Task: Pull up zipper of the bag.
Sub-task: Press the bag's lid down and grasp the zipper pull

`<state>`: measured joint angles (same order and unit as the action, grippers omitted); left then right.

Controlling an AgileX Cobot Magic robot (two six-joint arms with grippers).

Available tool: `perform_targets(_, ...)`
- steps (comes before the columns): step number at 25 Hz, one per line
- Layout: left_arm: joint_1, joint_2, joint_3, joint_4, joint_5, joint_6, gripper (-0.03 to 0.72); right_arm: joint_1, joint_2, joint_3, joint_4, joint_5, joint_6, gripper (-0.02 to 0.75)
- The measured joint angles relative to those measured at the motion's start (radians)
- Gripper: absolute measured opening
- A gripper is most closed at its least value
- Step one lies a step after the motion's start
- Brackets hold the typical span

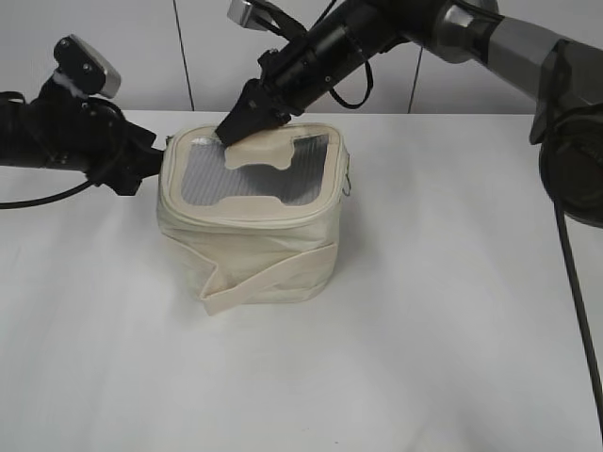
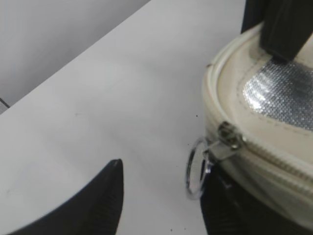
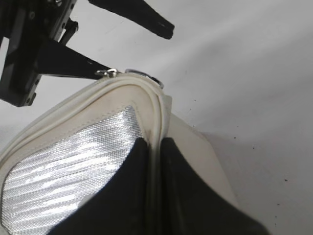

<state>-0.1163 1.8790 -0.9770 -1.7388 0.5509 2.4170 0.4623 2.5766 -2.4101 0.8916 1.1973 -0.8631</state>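
The cream bag (image 1: pixel 254 235) stands mid-table, with its grey mesh top and H-shaped patch facing up. Its zipper (image 2: pixel 274 157) runs round the top rim. A silver slider (image 2: pixel 230 137) with a ring pull (image 2: pixel 195 167) sits at the bag's left corner. My left gripper (image 2: pixel 164 171) is open at that corner, and the ring hangs just inside its right finger. It also shows in the exterior view (image 1: pixel 155 162). My right gripper (image 3: pixel 155 144) is shut on the bag's back rim, also visible in the exterior view (image 1: pixel 240 127). In the right wrist view the slider (image 3: pixel 111 73) lies beside my left gripper's finger.
The bag's cream strap (image 1: pixel 273 278) wraps low around its front. The white table (image 1: pixel 424 330) spreads in front and to the right. A grey wall (image 1: pixel 141 38) stands behind. The right arm's black cable (image 1: pixel 577 311) hangs along the right edge.
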Motion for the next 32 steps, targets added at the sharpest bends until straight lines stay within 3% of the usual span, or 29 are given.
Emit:
perform_targets(3,-0.019,0.0,-0.002,-0.002,-0.031,0.0,0.365,-0.001,0.0,0.0,-0.001,0.0,0.001,0.055)
perform_targets(5,-0.034,-0.001,-0.002,-0.002,-0.045,0.0,0.27,-0.001,0.0,0.0,-0.001,0.0,0.001,0.055)
perform_targets(7,-0.049,-0.001,-0.002,-0.001,-0.056,0.0,0.116,-0.001,0.0,0.0,-0.001,0.0,0.001,0.055)
perform_targets(10,-0.065,-0.001,-0.002,0.0,-0.106,-0.001,0.025,-0.001,0.0,0.0,-0.001,0.0,0.001,0.055)
perform_targets(15,-0.072,-0.032,0.033,0.003,-0.191,-0.054,0.01,0.0,0.0,0.0,-0.002,-0.006,0.024,0.054)
perform_targets(28,-0.072,-0.321,0.295,0.0,-0.2,-0.147,0.008,0.001,0.0,0.0,-0.003,-0.015,0.096,0.054)
perform_targets(32,-0.099,-0.406,0.384,0.003,-0.201,-0.166,0.008,0.001,0.0,0.0,-0.003,-0.017,0.119,0.053)
